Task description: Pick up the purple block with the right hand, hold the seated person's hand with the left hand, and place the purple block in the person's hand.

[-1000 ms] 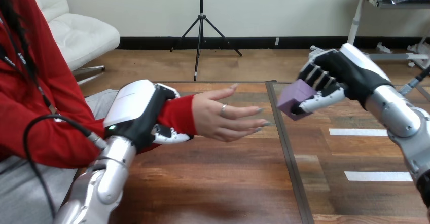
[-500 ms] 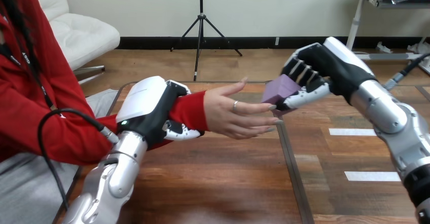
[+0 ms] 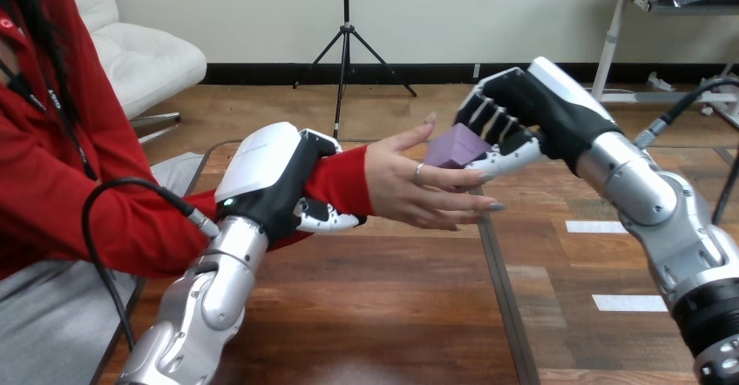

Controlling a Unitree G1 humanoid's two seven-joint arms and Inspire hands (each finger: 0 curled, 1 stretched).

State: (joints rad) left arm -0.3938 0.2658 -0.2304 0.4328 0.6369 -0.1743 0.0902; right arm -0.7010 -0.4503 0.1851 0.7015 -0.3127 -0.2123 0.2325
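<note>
purple block [image 3: 455, 148] basically over the person's hand [image 3: 418, 185]

The right robot hand [image 3: 514, 119] has its fingers curled round it, up off the bench [image 3: 375, 315], with the open palm just below-left; can't tell if they touch. The left robot hand [image 3: 279, 180] is wrapped round the red-sleeved wrist.

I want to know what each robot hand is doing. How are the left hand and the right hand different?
The left hand curls round the person's wrist in its red sleeve; the right hand pinches the purple block. The left hand sits lower, at the view's left; the right hand is raised, over the person's hand. Both have curled fingers.
</note>
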